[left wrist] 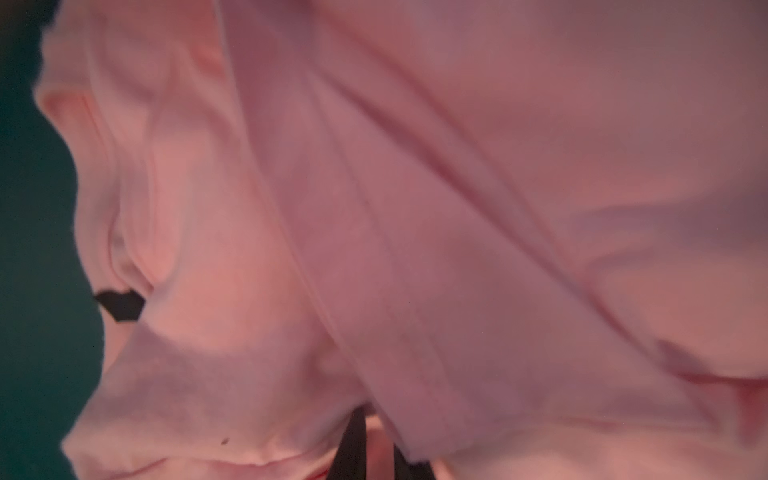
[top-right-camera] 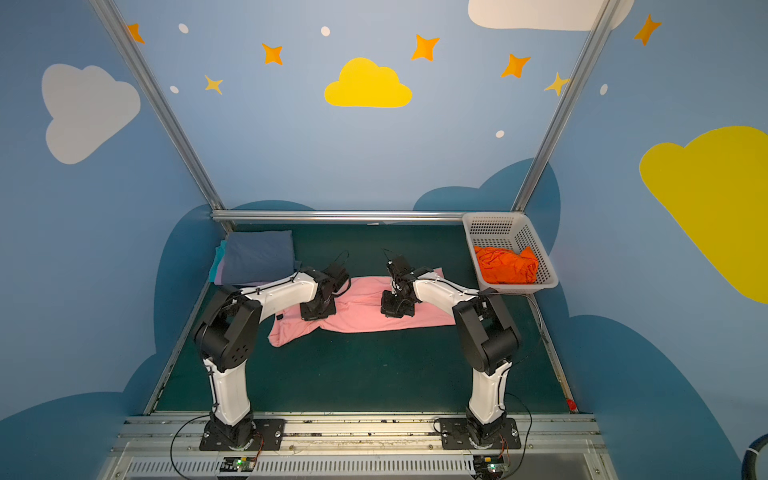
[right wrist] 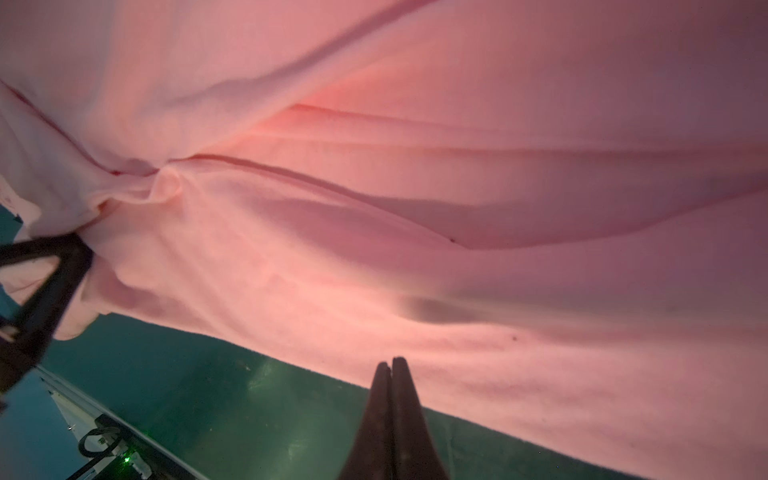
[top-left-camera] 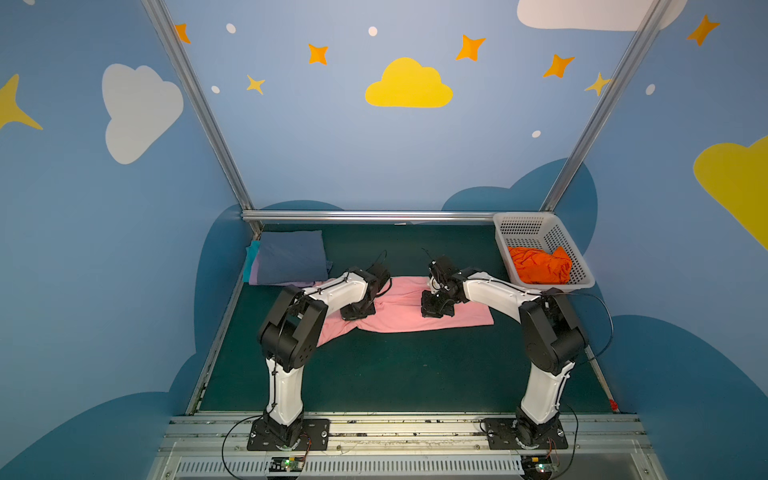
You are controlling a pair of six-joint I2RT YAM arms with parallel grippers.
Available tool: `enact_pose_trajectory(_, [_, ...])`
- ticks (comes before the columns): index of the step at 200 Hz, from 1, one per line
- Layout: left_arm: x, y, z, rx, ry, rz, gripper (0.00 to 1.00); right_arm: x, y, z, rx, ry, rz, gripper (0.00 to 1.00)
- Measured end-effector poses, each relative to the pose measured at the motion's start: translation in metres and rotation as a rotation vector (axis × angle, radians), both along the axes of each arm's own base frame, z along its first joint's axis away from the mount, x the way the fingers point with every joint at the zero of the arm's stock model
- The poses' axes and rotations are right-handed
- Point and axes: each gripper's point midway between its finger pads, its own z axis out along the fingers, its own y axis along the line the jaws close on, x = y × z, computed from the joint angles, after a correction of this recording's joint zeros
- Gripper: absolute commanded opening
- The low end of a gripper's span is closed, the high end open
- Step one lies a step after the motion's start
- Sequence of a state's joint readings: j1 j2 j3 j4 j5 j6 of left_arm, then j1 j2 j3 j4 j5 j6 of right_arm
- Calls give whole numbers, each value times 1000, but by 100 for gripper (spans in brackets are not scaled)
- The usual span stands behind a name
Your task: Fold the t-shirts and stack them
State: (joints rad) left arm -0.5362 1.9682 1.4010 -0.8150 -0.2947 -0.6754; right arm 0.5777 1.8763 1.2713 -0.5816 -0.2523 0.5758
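In both top views the pink t-shirt [top-left-camera: 399, 309] lies across the green table [top-left-camera: 395, 374] as a long band, and both arms reach down onto it. The left gripper [top-left-camera: 357, 311] stands on its bunched end and the right gripper [top-left-camera: 436, 308] on the smoother half, with a bare stretch of cloth between them. Off the left gripper's outer side sits the stack of folded tees [top-left-camera: 291, 257], slate-blue on top. Off the right gripper's outer side the white basket [top-left-camera: 523, 230] holds the orange t-shirt [top-left-camera: 540, 266]. The left wrist view is filled with pink folds close under the hand, with the dark neck label [left wrist: 120, 306] at the cloth's edge. Its fingers [left wrist: 353, 444] stand a little apart with pink showing between them and a fold draped over one — whether they clamp it cannot be told. In the right wrist view the fingers [right wrist: 409, 415] are pressed together, tips at the shirt's hem, with no cloth seen between them. The likely trouble sits at the left end: if that hand draws away, the draped fold could catch on the finger and pull the bunch further out of square. The right hand, closed on nothing visible, would probably slide over the hem rather than carry it — a lopsided fold that would sit badly on the stack.
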Motion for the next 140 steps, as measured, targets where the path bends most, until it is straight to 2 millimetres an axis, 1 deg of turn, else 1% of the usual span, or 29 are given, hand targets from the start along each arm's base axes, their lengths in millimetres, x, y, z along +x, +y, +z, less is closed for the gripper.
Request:
enact_pose_trajectory(17, [38,-21,22,-44,-81,-22,22,0,0,0,0,0,0,0])
enact_pose_trajectory(40, [82,-49,47,-87,-168,-55,21,0,-1,0,-5,-1,-1,0])
enact_pose_trajectory(52, [94,-57,54,-95,-189,-67,21,1,-3,-1,-16,-1,-4,0])
enact_pose_trajectory(61, [97,-59,55,-96,-192,-74,22,2,-4,-1,-30,-2,-8,0])
enact_pose_trajectory(73, [90,-57,51,-87,-172,-77,22,5,-6,-2,-48,-7,-14,0])
enact_pose_trajectory(87, [72,-47,42,-68,-133,-78,23,7,-8,-3,-64,-11,-18,0])
enact_pose_trajectory(98, [50,-34,37,-49,-94,-73,24,8,-9,-3,-74,-14,-20,0])
enact_pose_trajectory(108, [25,-19,34,-33,-62,-62,25,8,-10,-4,-82,-17,-20,0])
enact_pose_trajectory(128, [-20,8,42,-29,-43,-27,26,12,-9,-4,-101,-24,-15,0])
enact_pose_trajectory(134, [-30,14,44,-34,-47,-17,29,13,-9,-5,-107,-24,-14,0])
enact_pose_trajectory(140, [-40,19,47,-42,-52,-6,34,16,-8,-6,-112,-25,-15,0])
